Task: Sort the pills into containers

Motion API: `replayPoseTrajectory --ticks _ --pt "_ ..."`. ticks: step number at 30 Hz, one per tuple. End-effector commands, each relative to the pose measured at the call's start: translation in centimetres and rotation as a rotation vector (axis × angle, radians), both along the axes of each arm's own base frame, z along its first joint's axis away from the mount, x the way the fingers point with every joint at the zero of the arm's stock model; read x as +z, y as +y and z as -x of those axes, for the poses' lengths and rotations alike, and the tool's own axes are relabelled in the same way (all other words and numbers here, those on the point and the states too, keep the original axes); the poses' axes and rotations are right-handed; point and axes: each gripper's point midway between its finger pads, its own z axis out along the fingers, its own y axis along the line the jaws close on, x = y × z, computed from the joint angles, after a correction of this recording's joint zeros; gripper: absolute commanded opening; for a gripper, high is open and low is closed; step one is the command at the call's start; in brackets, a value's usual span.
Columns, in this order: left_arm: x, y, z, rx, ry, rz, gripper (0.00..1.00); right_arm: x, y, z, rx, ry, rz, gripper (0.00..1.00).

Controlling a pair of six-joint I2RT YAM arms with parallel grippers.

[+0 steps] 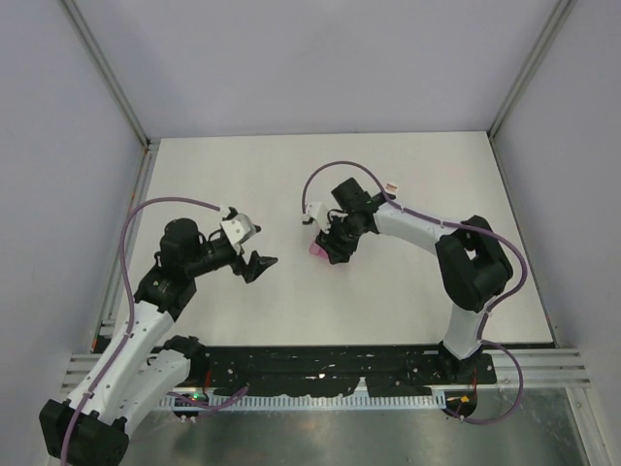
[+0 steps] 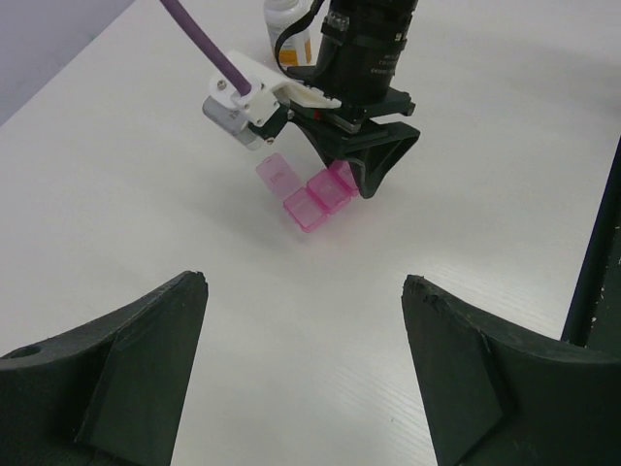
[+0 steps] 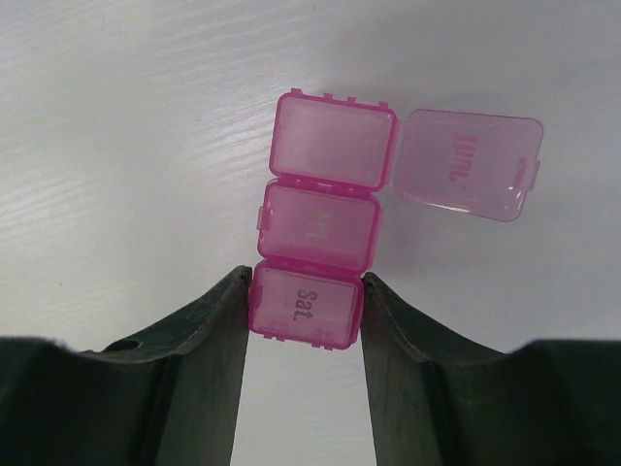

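The bright-pink pill box (image 3: 320, 218) is a strip of three joined compartments lying on the white table. My right gripper (image 3: 306, 289) is shut on its near compartment, marked "Sat.", with one finger on each side. The far compartment is open and looks empty, and its lid (image 3: 471, 165) is flipped out to the right. The box also shows in the top view (image 1: 316, 250) and in the left wrist view (image 2: 318, 201). My left gripper (image 2: 304, 291) is open and empty, to the left of the box and pointing at it. No pills are visible.
A small white bottle with an orange label (image 2: 288, 24) stands behind my right gripper. A black rail runs along the table's front edge. Grey walls enclose the table (image 1: 408, 291).
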Motion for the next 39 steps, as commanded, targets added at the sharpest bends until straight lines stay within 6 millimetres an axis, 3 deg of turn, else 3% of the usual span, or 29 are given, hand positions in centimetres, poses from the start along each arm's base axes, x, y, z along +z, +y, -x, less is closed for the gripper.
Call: replayPoseTrajectory --ticks 1,11,26,39 --pt "-0.1 0.2 0.1 -0.004 -0.012 -0.006 0.86 0.7 1.7 -2.5 0.016 -0.055 -0.053 0.07" --pt "0.1 -0.1 0.3 -0.018 -0.013 0.011 0.86 -0.1 1.0 -3.9 -0.038 -0.047 -0.025 0.15" --pt "-0.1 -0.1 0.5 -0.021 -0.01 0.015 0.88 -2.8 -0.1 -2.9 -0.055 0.06 0.076 0.34" --pt "-0.2 -0.2 0.4 -0.024 -0.009 0.016 0.88 -2.4 -0.6 -2.5 -0.058 0.056 0.086 0.73"
